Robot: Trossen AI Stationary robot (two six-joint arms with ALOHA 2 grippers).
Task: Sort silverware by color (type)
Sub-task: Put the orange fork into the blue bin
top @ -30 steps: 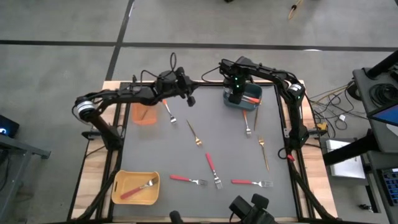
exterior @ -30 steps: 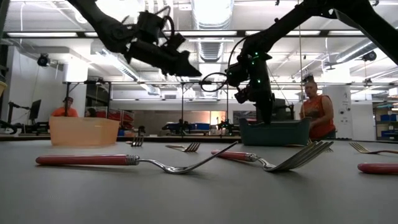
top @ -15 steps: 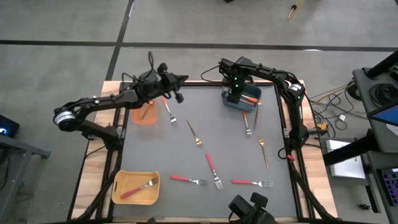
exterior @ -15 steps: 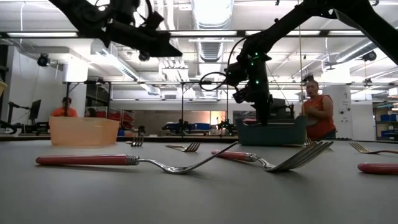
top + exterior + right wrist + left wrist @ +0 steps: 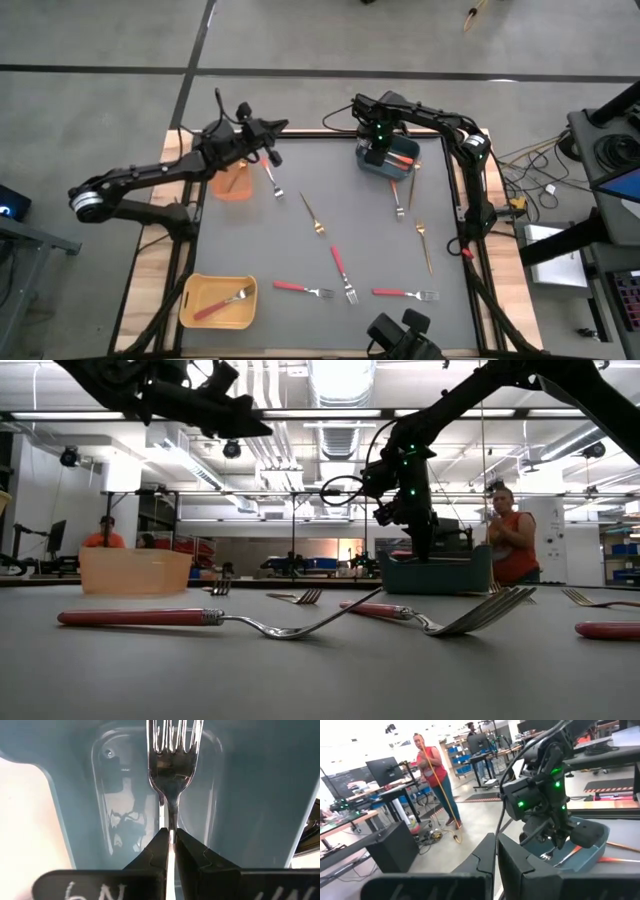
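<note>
My right gripper (image 5: 376,152) points down over the blue-grey bin (image 5: 390,168) at the far right and is shut on a silver fork (image 5: 172,765); its tines face the bin's floor. An orange-handled fork (image 5: 405,160) lies in that bin. My left gripper (image 5: 277,127) is shut and empty, held level high above the far left of the table, near the orange bin (image 5: 232,184). Red-handled forks (image 5: 340,266) (image 5: 303,290) (image 5: 405,294), gold forks (image 5: 313,214) (image 5: 424,243) and other forks (image 5: 272,178) (image 5: 399,200) lie flat on the mat. My right gripper pinches the fork's narrow neck (image 5: 171,826), just behind the tines, between its two fingers. The fingers come from above and point down, lying along the fork. The fork hangs tines down inside the blue-grey bin; its handle is hidden behind the fingers.
A yellow bin (image 5: 190,305) at the near left holds a red-handled fork (image 5: 226,300). One more arm's end shows at the near edge (image 5: 400,335). People stand in the room beyond the far edge (image 5: 512,540). Bare mat lies at the middle left (image 5: 240,240).
My left gripper has drawn back from over the mat toward the table's far left corner and risen, staying shut and empty. My right gripper has kept still over the blue-grey bin with the fork.
</note>
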